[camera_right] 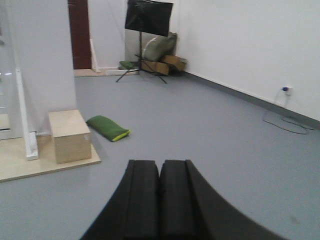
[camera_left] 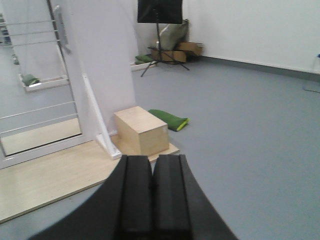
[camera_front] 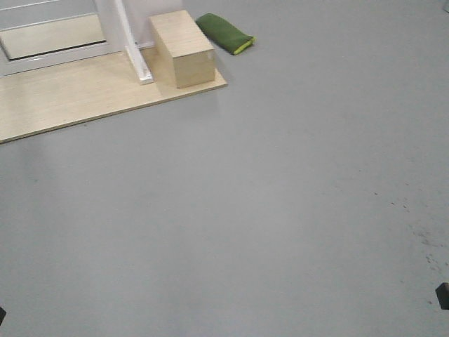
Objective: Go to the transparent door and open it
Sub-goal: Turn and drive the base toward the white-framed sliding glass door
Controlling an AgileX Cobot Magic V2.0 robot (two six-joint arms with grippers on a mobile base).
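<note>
Left wrist-mounted view places the transparent door [camera_left: 37,95] at far left, beyond a wooden platform [camera_left: 45,182], its handle [camera_left: 61,27] untouched. The left gripper [camera_left: 151,195] and right gripper [camera_right: 160,200] are both pressed together, holding nothing. The approach looks unfinished, and the opening is not yet begun.

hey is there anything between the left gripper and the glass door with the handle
Nothing tall: only grey floor, then the low wooden platform in front of the transparent door, lies between it and the left gripper. The wooden box and green bag sit right of the door, off that line.
</note>
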